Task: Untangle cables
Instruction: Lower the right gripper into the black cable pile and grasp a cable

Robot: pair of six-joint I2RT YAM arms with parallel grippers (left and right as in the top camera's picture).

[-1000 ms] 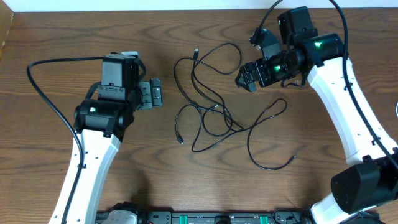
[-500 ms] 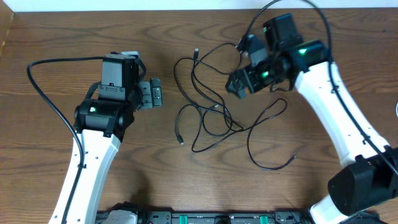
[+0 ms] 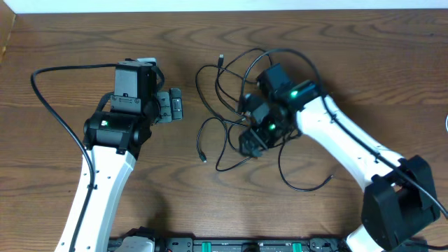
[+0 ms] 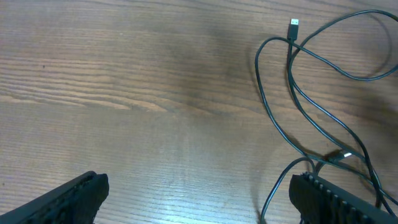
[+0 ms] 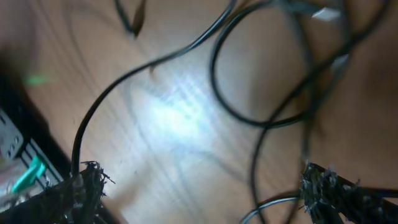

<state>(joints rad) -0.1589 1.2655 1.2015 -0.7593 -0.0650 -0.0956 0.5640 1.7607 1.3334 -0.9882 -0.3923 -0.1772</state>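
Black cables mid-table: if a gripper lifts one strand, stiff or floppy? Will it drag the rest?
Likely floppy: the cables lie flat in thin, loose curves. Probably light, so a push should slide them across the table. Strands cross several times, so lifting one would likely drag its neighbours, and the small plug might snag.

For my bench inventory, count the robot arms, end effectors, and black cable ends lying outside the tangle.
Robot arms: 2 (left arm, right arm)
End effectors: 2 (left end effector, right end effector, both open)
Black cable ends outside the tangle: 3
Total: 7
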